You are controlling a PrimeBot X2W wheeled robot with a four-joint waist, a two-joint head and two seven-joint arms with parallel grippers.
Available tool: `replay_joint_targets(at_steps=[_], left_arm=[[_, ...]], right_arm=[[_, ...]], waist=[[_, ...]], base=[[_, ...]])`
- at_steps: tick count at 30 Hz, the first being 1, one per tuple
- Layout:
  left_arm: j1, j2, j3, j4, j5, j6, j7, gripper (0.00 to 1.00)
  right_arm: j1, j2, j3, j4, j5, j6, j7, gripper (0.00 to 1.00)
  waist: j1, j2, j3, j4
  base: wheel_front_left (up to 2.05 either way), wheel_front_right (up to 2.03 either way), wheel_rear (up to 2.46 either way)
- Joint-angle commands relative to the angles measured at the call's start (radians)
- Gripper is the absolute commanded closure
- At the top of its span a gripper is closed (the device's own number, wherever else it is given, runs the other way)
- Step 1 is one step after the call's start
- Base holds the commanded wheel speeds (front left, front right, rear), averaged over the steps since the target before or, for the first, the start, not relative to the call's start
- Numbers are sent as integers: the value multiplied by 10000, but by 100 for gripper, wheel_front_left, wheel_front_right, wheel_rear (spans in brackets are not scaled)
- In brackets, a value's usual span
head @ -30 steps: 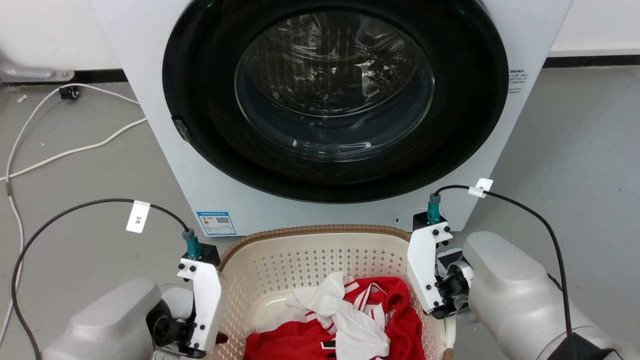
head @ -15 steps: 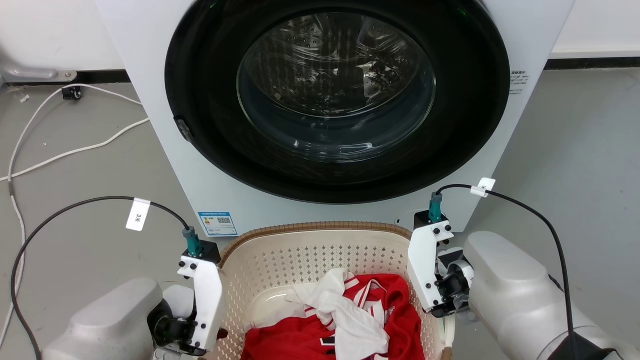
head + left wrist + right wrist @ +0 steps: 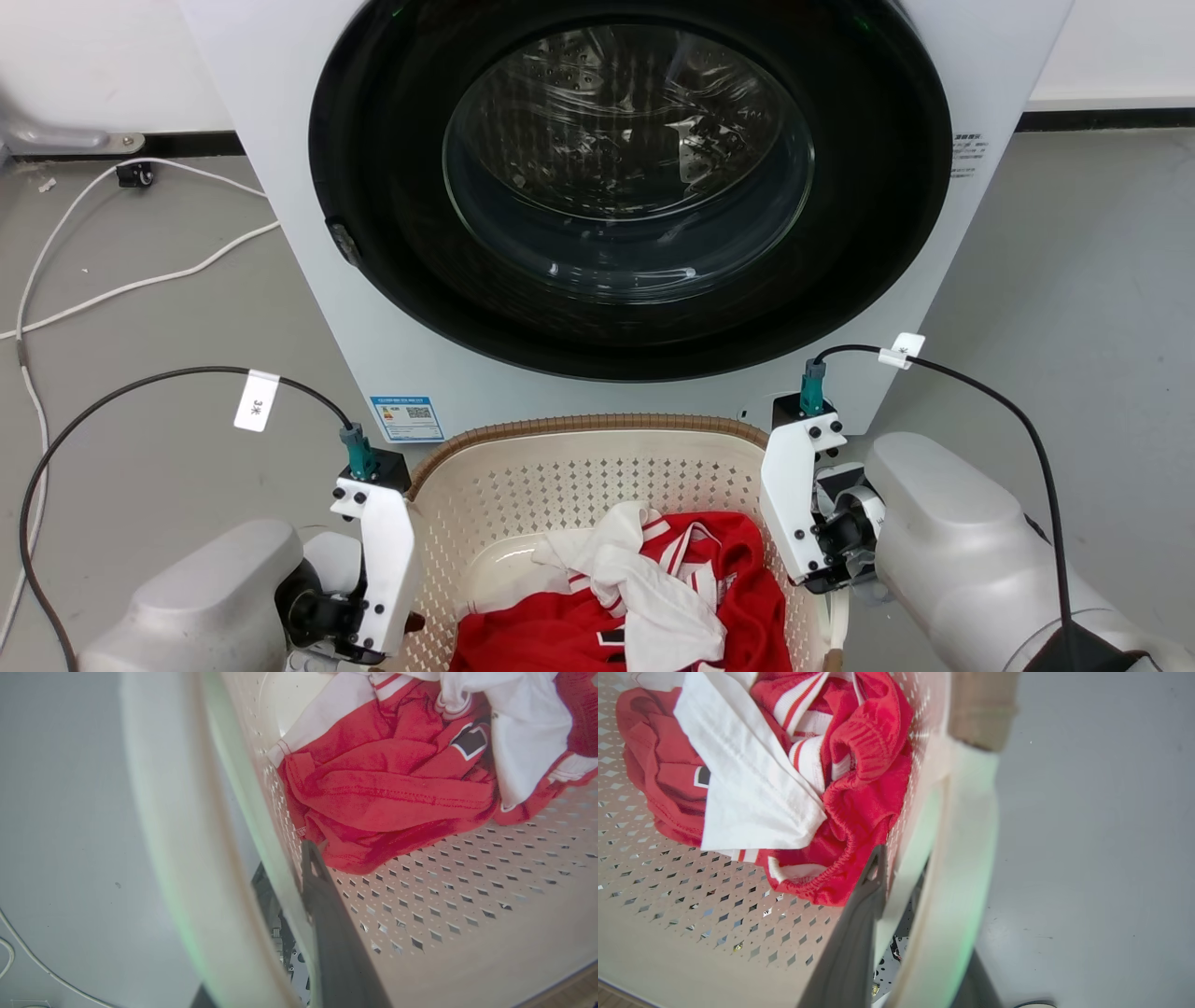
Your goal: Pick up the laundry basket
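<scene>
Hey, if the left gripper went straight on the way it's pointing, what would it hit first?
Probably the red clothes: the left gripper straddles the laundry basket side wall, and its inner finger ends right at that heap.

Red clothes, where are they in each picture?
Head view: red clothes at bottom middle.
Left wrist view: red clothes upper middle to right.
Right wrist view: red clothes upper left to middle.
Shared landmark: the laundry basket wall's holes, beside them.
</scene>
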State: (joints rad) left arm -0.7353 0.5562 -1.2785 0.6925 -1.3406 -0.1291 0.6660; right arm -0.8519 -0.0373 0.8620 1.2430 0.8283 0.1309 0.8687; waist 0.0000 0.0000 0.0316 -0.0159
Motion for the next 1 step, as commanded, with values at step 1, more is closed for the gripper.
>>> replay_joint_targets(at_steps=[1], left_arm=[[8,193,-36,104,99,-19,34,100]], right_arm=[[-64,-238,58,70,-40,-3,28,100]], waist=[[0,0,-7,8]], base=[[0,0,0]])
